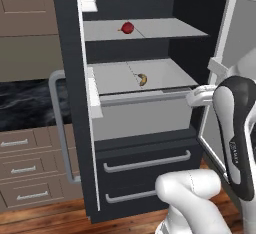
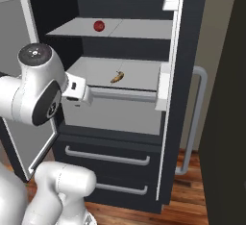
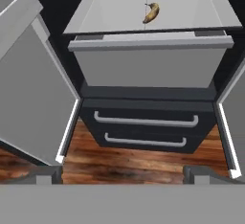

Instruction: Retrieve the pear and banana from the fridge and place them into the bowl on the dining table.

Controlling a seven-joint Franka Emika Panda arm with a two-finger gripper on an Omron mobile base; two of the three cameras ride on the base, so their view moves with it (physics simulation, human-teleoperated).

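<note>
The fridge [image 1: 145,143] stands with both upper doors swung wide, its two lower drawers shut. At far left in the left base view, outside the fridge, tan wooden drawer cabinets [image 1: 25,163] sit under a dark bench [image 1: 25,105]. Next comes the left door [image 1: 70,93] with its long grey handle, then the dark interior with pale grey shelves. On the upper shelf [image 1: 160,28] lies a small round red fruit [image 1: 128,27]; no pear shape can be made out anywhere, so whether this red fruit is the task's pear cannot be told.

On the lower shelf [image 1: 170,73], roughly mid-shelf and towards the front lip, lies the banana [image 1: 143,79], flat on its side and nothing touching it. The hand view shows it near the top, its curve running front to back [image 3: 151,13].

The banana looks small and light, so weight should be no trouble. It is likely soft under a smooth skin, which bruises if squeezed hard and can slip or roll out along its curve. The best hold is probably across the thick middle of the body, fingers closing on its two long flanks, not on the tapered ends where it would pivot.

At the right, the gripper [image 3: 122,175] hangs at mid height in front of the fridge, well apart from the banana. Its fingers [image 3: 48,174] stand spread wide with nothing between them.
</note>
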